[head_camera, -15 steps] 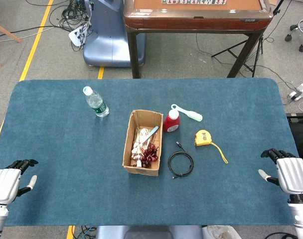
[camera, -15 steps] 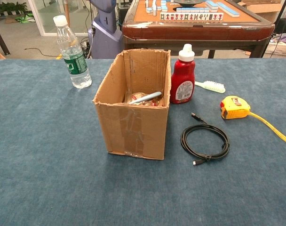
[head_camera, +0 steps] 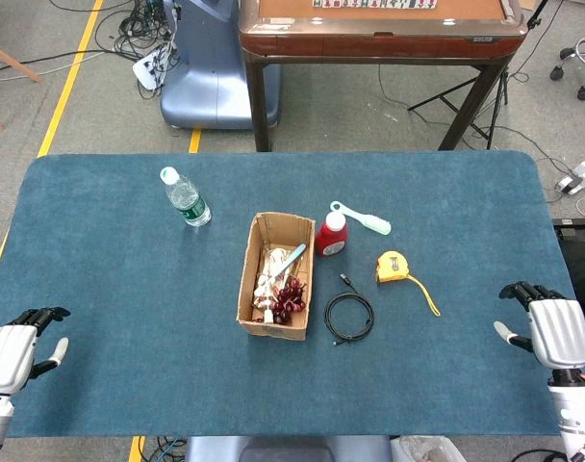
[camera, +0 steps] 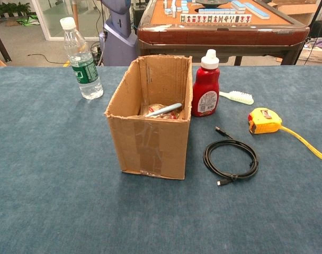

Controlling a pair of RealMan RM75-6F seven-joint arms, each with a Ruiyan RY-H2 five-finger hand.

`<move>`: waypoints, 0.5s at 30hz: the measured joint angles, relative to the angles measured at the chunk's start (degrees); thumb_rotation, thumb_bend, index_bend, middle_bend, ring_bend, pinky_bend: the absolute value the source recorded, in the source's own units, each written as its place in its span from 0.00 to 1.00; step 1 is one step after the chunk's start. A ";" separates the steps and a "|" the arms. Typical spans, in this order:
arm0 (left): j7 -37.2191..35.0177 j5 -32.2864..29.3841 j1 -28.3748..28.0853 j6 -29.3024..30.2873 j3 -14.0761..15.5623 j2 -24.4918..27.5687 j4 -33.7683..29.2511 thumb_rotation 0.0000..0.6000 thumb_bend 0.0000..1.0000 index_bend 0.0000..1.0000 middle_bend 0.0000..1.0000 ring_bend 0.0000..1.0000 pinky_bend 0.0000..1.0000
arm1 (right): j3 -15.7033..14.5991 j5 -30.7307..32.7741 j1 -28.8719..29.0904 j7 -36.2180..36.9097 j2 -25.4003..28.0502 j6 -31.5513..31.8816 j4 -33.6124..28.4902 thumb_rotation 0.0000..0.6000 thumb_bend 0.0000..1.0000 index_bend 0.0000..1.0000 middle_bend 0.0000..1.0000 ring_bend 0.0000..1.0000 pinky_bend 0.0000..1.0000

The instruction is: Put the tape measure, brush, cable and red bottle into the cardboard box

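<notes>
Change: the right hand (head_camera: 552,332) is found slightly further in from the table's right edge than half a second ago, and the left hand (head_camera: 13,351) has drifted a touch outward; none of the objects has been displaced.
Right hand: nothing is held; the dark fingers are spread loosely and pointed toward the table centre. It is seen only in the head view.
Left hand: nothing is held either, with the fingers apart, at the near-left corner of the blue felt-covered table (head_camera: 110,289).
Nearest target: the yellow tape measure with its yellow blade pulled out (head_camera: 394,267) lies up and inward from the right hand, the blade trailing toward that hand.
Other targets: the coiled black cable (head_camera: 349,317) is set just beside the box's right wall; the red squeeze bottle with a white cap (head_camera: 332,236) stands upright near the box's far right corner; the pale green brush (head_camera: 362,218) lies just beyond the bottle, its long axis slanted across the table.
Destination: the open brown cardboard box (head_camera: 251,279) sits mid-table, already holding some items.
Arm choice: all four targets lie on the box's right, so the right hand is judged the nearer.
Bystander: a clear plastic water bottle (head_camera: 185,196) is left of the box.
</notes>
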 measured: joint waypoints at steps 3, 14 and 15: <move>0.11 0.17 0.22 0.43 0.07 0.30 -0.42 1.00 0.35 0.33 0.41 0.35 0.55 | 0.97 0.48 1.10 -0.15 -0.72 -0.57 0.57 1.00 0.00 0.46 0.45 0.45 0.62; 1.01 0.25 0.61 0.47 0.45 0.86 -1.76 1.00 0.35 0.33 0.41 0.35 0.55 | 4.38 6.12 8.75 -7.10 0.51 -12.99 -1.37 1.00 0.00 0.30 0.29 0.25 0.44; 1.07 0.09 0.59 0.32 0.45 0.87 -1.78 1.00 0.35 0.33 0.41 0.35 0.55 | 4.74 7.07 9.61 -7.77 0.65 -14.48 -1.54 1.00 0.00 0.28 0.28 0.24 0.43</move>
